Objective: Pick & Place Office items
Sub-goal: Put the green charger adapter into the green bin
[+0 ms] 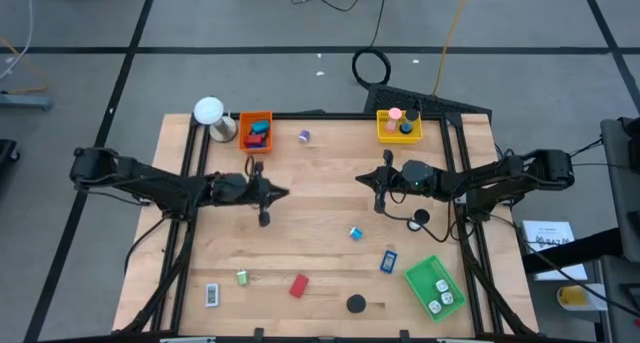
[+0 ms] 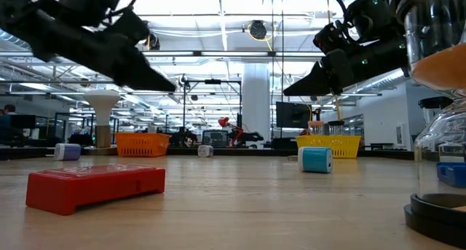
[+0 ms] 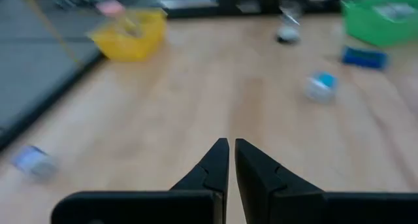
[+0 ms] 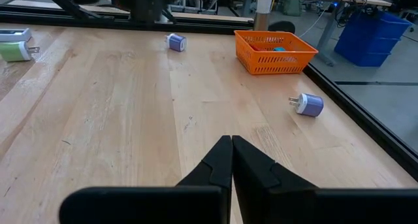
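Note:
Both arms hover over the table's middle, holding nothing. My left gripper [image 1: 286, 193] [image 3: 232, 147] is shut and points toward the table's right. My right gripper [image 1: 364, 178] [image 4: 231, 143] is shut and points left. Small items lie loose on the wood: a purple plug charger, a blue plug charger, a blue rectangle [image 1: 388, 261], a red rectangle [image 1: 298, 285] [image 2: 95, 186], a green plug charger, a black-and-white rectangle [image 1: 212, 295] and two black discs [image 1: 356, 304] [image 1: 421, 219]. Another pale purple plug charger lies below the left arm.
An orange tray [image 1: 256, 131] at the far left holds blue and red pieces. A yellow tray [image 1: 398, 125] at the far right holds pink and black ones. A green tray [image 1: 435, 286] at the near right holds black-and-white pieces. A white ball-topped object [image 1: 209, 111] stands beside the orange tray.

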Controlling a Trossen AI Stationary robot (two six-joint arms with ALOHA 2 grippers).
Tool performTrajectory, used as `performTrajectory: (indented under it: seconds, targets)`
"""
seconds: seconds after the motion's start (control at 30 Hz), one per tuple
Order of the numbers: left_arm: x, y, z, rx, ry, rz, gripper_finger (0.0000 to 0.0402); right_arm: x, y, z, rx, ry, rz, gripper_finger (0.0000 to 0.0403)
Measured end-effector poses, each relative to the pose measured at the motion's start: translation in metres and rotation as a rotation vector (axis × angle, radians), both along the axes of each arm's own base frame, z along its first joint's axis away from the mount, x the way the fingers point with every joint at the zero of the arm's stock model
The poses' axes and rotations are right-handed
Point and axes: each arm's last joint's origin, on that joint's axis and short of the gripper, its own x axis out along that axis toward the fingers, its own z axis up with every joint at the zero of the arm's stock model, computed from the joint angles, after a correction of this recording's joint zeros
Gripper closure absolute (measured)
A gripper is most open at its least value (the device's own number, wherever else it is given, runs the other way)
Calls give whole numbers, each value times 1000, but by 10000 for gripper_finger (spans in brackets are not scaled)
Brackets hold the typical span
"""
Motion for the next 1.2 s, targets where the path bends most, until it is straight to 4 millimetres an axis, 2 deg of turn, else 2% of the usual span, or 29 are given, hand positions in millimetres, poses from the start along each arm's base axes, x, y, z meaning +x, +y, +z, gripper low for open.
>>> performTrajectory:
  seconds: [0.13, 0.27, 0.47, 0.6, 0.83, 1.0, 1.2]
  targets:
    - [-10, -24, -3, -84, 83, -75, 378, 0, 0, 0, 0, 0, 0, 399]
    - [-19, -54, -4, -146, 219, -80, 378, 0, 0, 0, 0, 0, 0, 399]
    - [-24, -105, 21, -217, 396, 4, 378, 0, 0, 0, 0, 0, 0, 399]
    - [-24, -132, 38, -420, 551, 112, 378, 0, 0, 0, 0, 0, 0, 398]
    - [-12, -171, 49, -795, 843, 429, 372, 0, 0, 0, 0, 0, 0, 399]
    - [1, -190, 55, -993, 933, 597, 323, 0, 0, 0, 0, 0, 0, 399]
    - [11, -197, 48, -1172, 882, 871, 223, 0, 0, 0, 0, 0, 0, 399]
